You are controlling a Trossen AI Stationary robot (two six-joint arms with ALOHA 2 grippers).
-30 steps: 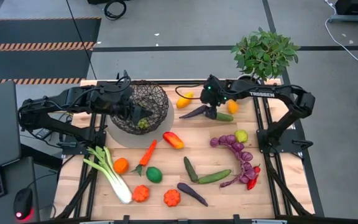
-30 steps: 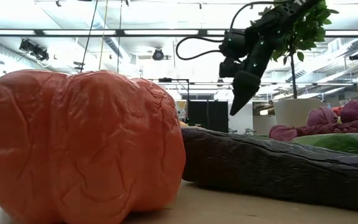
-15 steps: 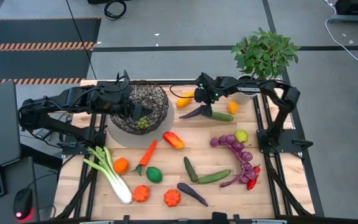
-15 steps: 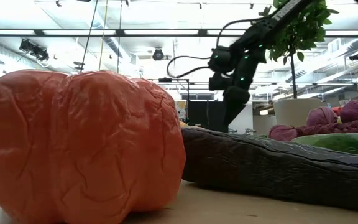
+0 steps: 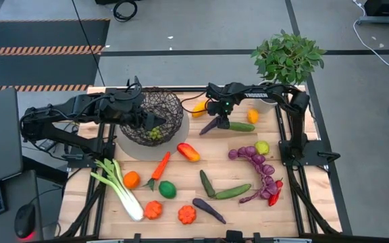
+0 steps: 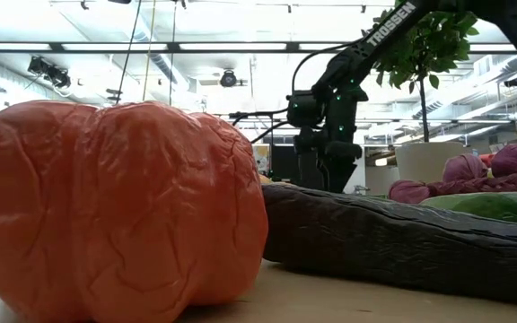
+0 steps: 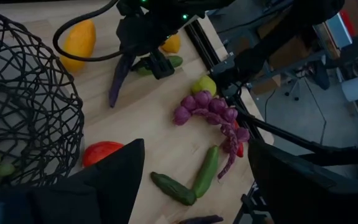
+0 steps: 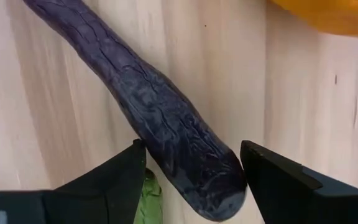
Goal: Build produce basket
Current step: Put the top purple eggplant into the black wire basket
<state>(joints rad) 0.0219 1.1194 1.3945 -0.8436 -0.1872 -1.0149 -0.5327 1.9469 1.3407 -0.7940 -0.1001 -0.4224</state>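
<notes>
1. The right tool (image 5: 216,119) was low over the far middle of the bench (image 5: 275,216), its two dark fingers (image 8: 101,180) spread wide on either side of the thick end of a purple aubergine (image 8: 148,112).
2. In the right wrist view, the aubergine's rounded end lay between the open fingers, with a gap visible on each side; whether the fingers touched it could not be told.
3. The aubergine (image 5: 211,124) lay flat on the bench, its long axis slanting from the thick end under the tool toward the near-left, where it tapered.
4. A green cucumber (image 5: 240,126) lay just beside the tool on its right, and a yellow-orange fruit (image 5: 199,106) sat just to its far left.
5. The left tool (image 5: 145,121) reached over the wire basket (image 5: 155,116), which stood at the far left of the bench with green grapes (image 5: 155,133) inside.
6. The left tool's fingers (image 7: 114,171) stood wide apart in its wrist view, holding nothing.
7. Other produce lay scattered over the bench: a bunch of celery, a carrot (image 5: 159,167), a braided string of purple onions (image 5: 255,160) and a lime (image 5: 167,189).
</notes>
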